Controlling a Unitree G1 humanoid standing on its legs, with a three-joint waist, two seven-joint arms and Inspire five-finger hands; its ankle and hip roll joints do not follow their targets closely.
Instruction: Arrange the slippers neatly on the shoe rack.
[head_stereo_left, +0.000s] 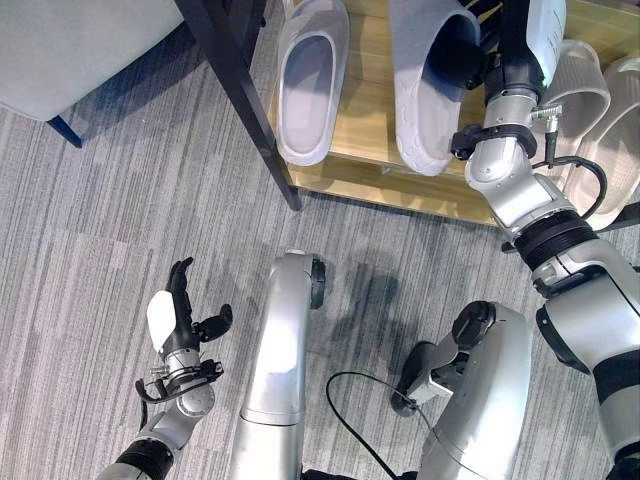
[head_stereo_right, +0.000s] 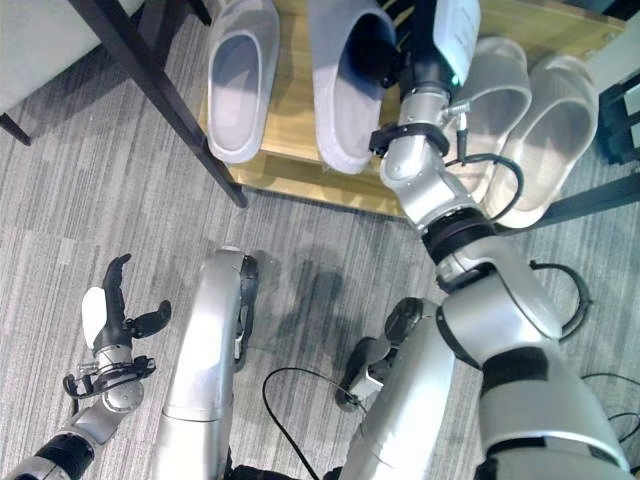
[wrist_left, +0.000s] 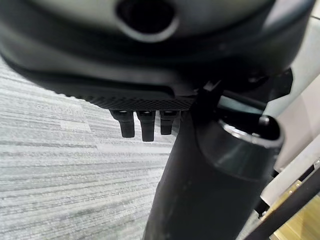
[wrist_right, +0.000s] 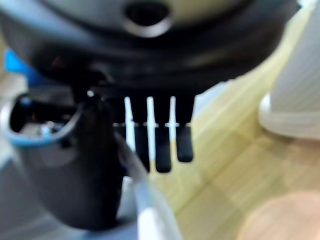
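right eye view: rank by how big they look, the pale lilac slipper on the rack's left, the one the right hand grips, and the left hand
1. The lilac slipper gripped by the right hand: slipper.
2. The lilac slipper on the wooden rack's left, close in size; the first sits tilted, so the order is unsure.
3. The dark left hand, plainly smallest.

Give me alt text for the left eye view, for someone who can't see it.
The right hand grips the rim of a grey slipper on the wooden shoe rack, beside its mate. Two pale slippers lie further right. The left hand is open and empty over the grey carpet.
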